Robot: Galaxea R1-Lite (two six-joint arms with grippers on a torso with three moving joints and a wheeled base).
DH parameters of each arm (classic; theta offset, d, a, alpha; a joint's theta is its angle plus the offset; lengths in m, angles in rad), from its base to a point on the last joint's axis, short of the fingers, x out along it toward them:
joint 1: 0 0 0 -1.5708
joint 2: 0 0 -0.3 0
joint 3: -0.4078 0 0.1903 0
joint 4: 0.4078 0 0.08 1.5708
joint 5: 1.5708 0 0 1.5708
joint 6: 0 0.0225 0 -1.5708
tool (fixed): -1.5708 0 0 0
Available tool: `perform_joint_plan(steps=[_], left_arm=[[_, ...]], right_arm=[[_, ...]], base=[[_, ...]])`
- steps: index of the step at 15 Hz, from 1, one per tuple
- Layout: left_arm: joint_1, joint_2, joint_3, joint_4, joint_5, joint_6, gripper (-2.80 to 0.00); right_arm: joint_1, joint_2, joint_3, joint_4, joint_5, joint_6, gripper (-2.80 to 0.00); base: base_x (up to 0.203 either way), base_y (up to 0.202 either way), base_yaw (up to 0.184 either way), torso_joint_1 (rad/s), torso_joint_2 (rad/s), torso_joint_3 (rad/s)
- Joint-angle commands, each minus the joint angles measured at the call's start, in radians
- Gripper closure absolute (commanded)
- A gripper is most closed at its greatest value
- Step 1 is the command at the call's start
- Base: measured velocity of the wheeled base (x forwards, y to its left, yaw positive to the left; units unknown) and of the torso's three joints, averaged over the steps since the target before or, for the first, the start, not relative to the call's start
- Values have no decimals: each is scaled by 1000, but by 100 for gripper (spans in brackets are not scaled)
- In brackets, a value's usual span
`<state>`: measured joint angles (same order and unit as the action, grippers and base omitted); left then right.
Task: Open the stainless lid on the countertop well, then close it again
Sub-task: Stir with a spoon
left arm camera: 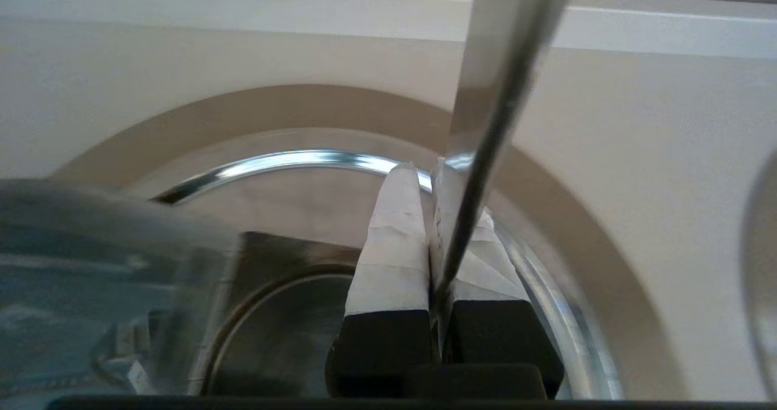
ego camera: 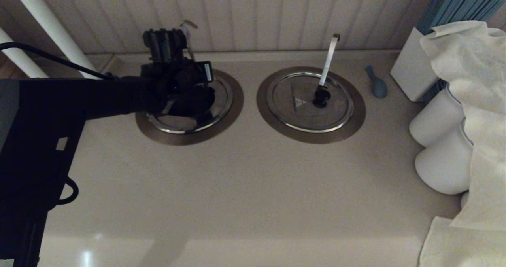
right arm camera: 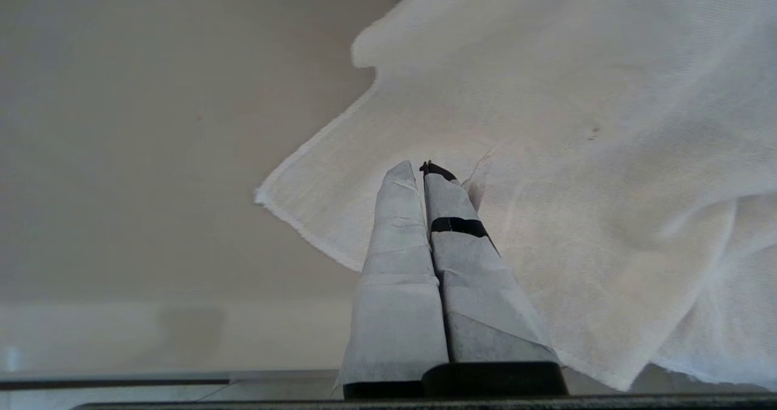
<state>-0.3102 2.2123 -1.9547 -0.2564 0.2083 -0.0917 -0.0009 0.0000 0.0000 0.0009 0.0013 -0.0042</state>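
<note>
The stainless lid [ego camera: 219, 97] sits in the left countertop well, ringed by a bronze collar [ego camera: 189, 138]. The thin curled-hook rod [ego camera: 189, 27] rises behind it. My left arm [ego camera: 99, 97] reaches over this lid and hides its centre. In the left wrist view my left gripper [left arm camera: 423, 170] is shut on a thin steel strip [left arm camera: 498, 82], seemingly that rod. Beyond the fingers I see the lid's bright rim [left arm camera: 273, 160] and a dark opening [left arm camera: 285, 276]. Whether the flap is raised I cannot tell. My right gripper [right arm camera: 423, 170] is shut on nothing, over a white cloth [right arm camera: 576, 155].
The twin lid [ego camera: 304, 116], with its broad flat handle [ego camera: 329, 59], lies to the right. Past it are a small blue object [ego camera: 376, 83], a white box of blue sticks [ego camera: 411, 69], white jars [ego camera: 435, 120] and draped cloth [ego camera: 474, 81]. The panelled wall stands close behind.
</note>
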Motion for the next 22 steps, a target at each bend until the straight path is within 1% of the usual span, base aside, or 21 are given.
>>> perform_joint_plan(steps=[1,3,4,9,10,14,17,22], left_arm=[[-1,1,2,-1,2,0,0],[-3,5,3,-1,13,1,0],[-3,7,2,-1,29,4,0],[-7,20,2,-1,34,4,0],[-12,20,0,-1,33,3,-280],[-36,29,0,-3,36,3,-280],[-36,27,0,-41,37,4,-280],[-33,-5,4,-43,39,1,-280]], right_arm=[[1,0,0,-1,0,0,0],[0,0,0,-1,0,0,0],[-1,0,0,1,0,0,0],[1,0,0,1,0,0,0],[-1,0,0,-1,0,0,0],[-1,0,0,0,0,0,0],[1,0,0,1,0,0,0],[1,0,0,0,0,0,0]], base=[[0,0,0,0,0,0],[0,0,0,0,0,0],[0,0,0,0,0,0],[0,0,0,0,0,0],[0,0,0,0,0,0],[0,0,0,0,0,0],[0,0,0,0,0,0],[0,0,0,0,0,0]])
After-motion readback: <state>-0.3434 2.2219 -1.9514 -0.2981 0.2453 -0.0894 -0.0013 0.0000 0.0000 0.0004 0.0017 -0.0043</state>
